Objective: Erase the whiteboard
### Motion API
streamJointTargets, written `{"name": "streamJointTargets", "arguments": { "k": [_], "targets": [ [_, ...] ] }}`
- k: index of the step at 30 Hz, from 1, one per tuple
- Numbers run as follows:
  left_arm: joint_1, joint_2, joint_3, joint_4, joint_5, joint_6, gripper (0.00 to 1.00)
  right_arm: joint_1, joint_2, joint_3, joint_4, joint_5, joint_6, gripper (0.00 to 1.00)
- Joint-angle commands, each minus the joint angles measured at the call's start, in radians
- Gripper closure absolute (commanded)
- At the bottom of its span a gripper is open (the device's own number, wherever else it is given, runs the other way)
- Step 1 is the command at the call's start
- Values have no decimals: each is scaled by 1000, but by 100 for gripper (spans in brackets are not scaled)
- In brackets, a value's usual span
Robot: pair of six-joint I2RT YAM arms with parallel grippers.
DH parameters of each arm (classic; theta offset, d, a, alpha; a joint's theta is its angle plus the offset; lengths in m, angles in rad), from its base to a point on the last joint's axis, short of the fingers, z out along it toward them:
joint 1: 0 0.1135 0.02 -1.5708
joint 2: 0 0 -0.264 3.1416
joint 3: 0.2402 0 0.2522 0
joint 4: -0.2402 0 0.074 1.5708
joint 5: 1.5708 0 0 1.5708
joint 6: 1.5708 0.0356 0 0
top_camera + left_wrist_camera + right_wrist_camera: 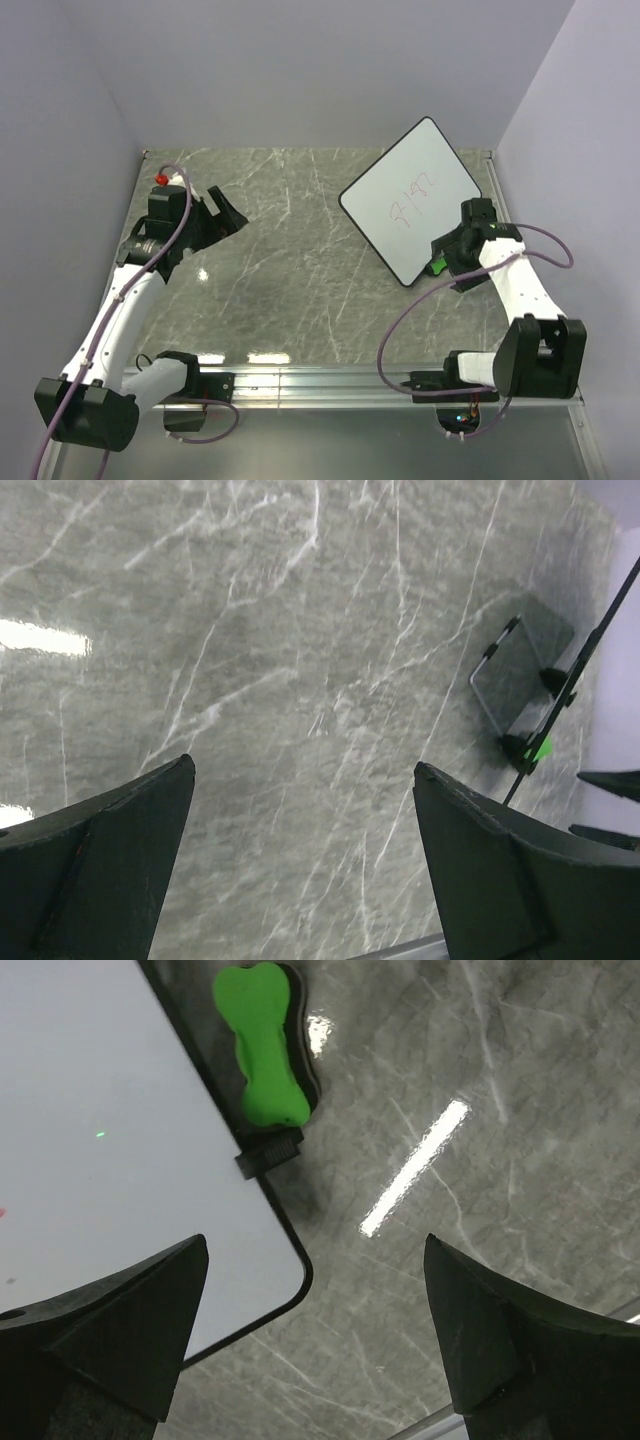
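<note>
The whiteboard sits at about 2 o'clock on the grey marbled worktop, turned diagonally, with a short red scribble near its middle that looks like digits but cannot be read with certainty. The right gripper hangs over the board's near rounded corner with its fingers spread wide and holding nothing, and a green bone-shaped eraser lies just beside the board's black rim. The left gripper hovers at about 9 o'clock, well apart from the board, fingers likewise wide and empty.
</note>
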Motion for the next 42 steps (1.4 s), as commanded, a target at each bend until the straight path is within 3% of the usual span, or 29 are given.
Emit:
{"name": "streamJointTargets", "arguments": {
  "k": [1,10,19,29,42],
  "targets": [
    [-16,-8,-5,-16,20,36,4,-13,56,40,24,24,24,5],
    [-55,-65,-17,-70,-17,50,4,-122,177,40,90,25,15,12],
    [-53,-79,-19,-116,-55,68,5,-155,326,90,208,-2,21,14],
    [-53,-88,-45,-123,-89,75,4,-181,493,213,191,-10,1,16],
    [-53,-50,-54,-96,-91,93,4,-131,475,63,254,-78,-50,18]
  ]
}}
